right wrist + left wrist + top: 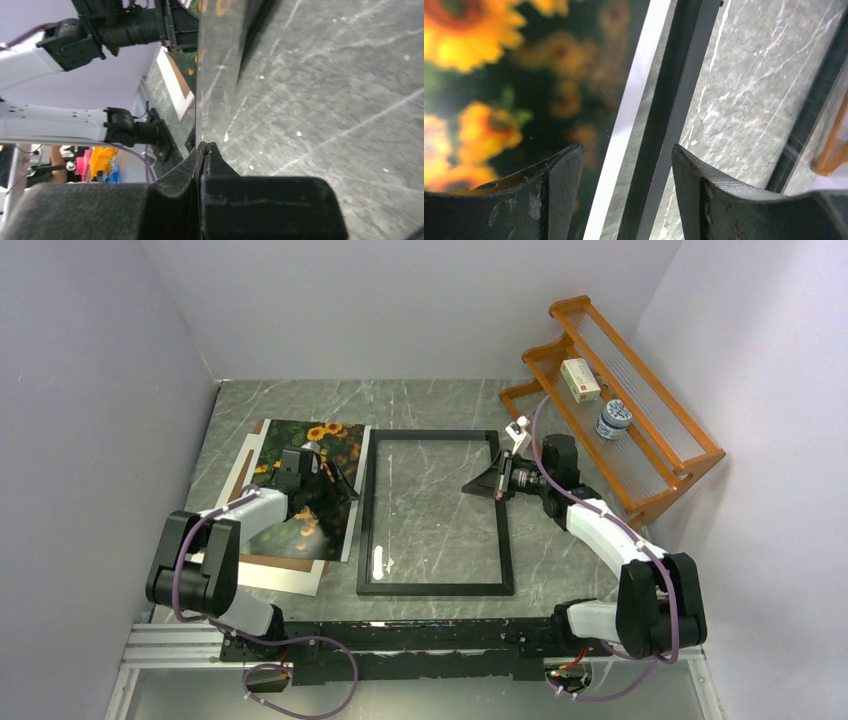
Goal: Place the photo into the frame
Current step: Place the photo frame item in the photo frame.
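Top external shows you one photo lying flat just left of one frame. Your left gripper is part open and empty over the photo's right edge, and your right gripper is pinched closed at the frame's right side. One rack stands behind, with one box and one jar.

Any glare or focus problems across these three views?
Top external: sharp, evenly lit, one white glare streak on the pane of the frame, at its near left corner. Left wrist: the photo is out of focus; the left fingers are crisp. Right wrist: reflections smear the pane, background soft.
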